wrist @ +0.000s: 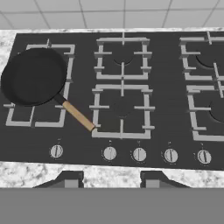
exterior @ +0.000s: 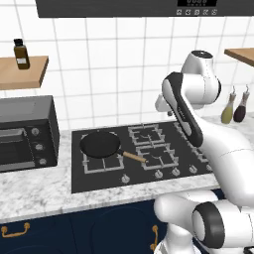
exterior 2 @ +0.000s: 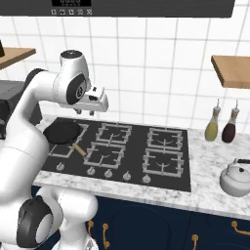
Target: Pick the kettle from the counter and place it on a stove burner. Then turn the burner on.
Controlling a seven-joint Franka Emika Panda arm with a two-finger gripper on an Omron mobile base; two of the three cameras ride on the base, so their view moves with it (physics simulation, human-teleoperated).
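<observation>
Kettle [exterior 2: 236, 178], small, squat, rounded, silver-white metal with a thin arched handle and a lid knob, sat upright on the long white grey-veined stone counter [exterior 2: 215, 161], to the right of the black five-burner hob [exterior 2: 117, 149] and well apart from the hand. Stood nearer the counter's front edge than two slim dark-topped bottles, one yellow-green [exterior 2: 212, 126], one dark red [exterior 2: 229, 128], placed side by side against the white tiled wall.

Two-finger gripper [wrist: 107, 180] hung high above the hob's front edge, looking down on the square grey grate of the middle front stove burner [wrist: 121, 109]. Finger tips [wrist: 69, 179] spread well apart, nothing between them.

Black round frying pan [wrist: 34, 76] with a tan wooden handle rested on the left burner, handle pointing toward the middle front grate. Row of small silver knobs [wrist: 139, 154] lined the hob's front strip. Dark grey toaster oven [exterior: 27, 131] stood on the counter left of the hob, below a tan wooden shelf [exterior: 22, 72] carrying a brown bottle [exterior: 21, 54].
</observation>
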